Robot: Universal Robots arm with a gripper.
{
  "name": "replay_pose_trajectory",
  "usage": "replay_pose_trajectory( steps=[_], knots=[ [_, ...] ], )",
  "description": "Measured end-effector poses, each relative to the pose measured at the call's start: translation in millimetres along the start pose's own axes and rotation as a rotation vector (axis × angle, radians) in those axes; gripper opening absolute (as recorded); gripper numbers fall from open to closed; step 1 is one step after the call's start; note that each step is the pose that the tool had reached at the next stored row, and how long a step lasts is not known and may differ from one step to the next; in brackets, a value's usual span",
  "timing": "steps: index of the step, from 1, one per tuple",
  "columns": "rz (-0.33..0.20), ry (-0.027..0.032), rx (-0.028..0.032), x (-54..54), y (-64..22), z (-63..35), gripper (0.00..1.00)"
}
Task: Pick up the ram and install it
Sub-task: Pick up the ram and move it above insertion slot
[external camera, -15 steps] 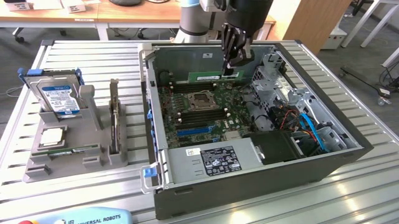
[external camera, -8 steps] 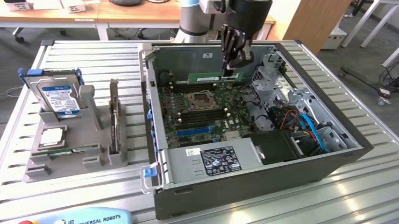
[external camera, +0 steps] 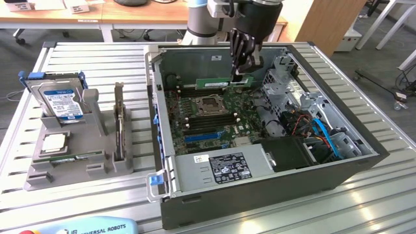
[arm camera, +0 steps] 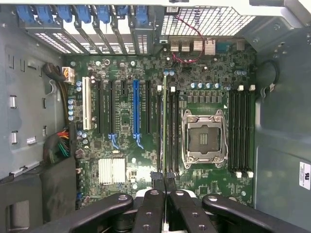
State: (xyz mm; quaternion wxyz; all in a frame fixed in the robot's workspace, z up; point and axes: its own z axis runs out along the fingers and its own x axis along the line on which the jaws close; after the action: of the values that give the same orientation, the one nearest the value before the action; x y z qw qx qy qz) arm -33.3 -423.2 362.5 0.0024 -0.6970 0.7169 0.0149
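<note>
My gripper [external camera: 239, 75] reaches down into the open computer case [external camera: 260, 192] and is shut on the ram [external camera: 217, 82], a long green stick held level by one end. The stick hangs well above the motherboard [external camera: 208, 114], over the near memory slots beside the processor socket [external camera: 209, 104]. In the wrist view the ram [arm camera: 164, 121] appears edge-on as a thin green line running away from my gripper [arm camera: 164, 180], lined up along the dark memory slots [arm camera: 172, 126] next to the socket [arm camera: 203, 137]. It does not touch a slot.
On the exterior view's left a grey fixture [external camera: 39, 181] holds a hard drive [external camera: 62, 100], a square silver processor chip [external camera: 54, 142] and a dark expansion card [external camera: 119, 122]. Inside the case sit a power supply [external camera: 221, 168], drive cages [external camera: 293, 92] and cables [external camera: 322, 131].
</note>
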Motion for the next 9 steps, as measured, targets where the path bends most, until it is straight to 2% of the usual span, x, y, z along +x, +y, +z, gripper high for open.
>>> replay_pose_trajectory(
  steps=[9],
  knots=[
    [0.007, 0.0002, 0.0000, 0.1, -0.1, 3.8, 0.11]
  ],
)
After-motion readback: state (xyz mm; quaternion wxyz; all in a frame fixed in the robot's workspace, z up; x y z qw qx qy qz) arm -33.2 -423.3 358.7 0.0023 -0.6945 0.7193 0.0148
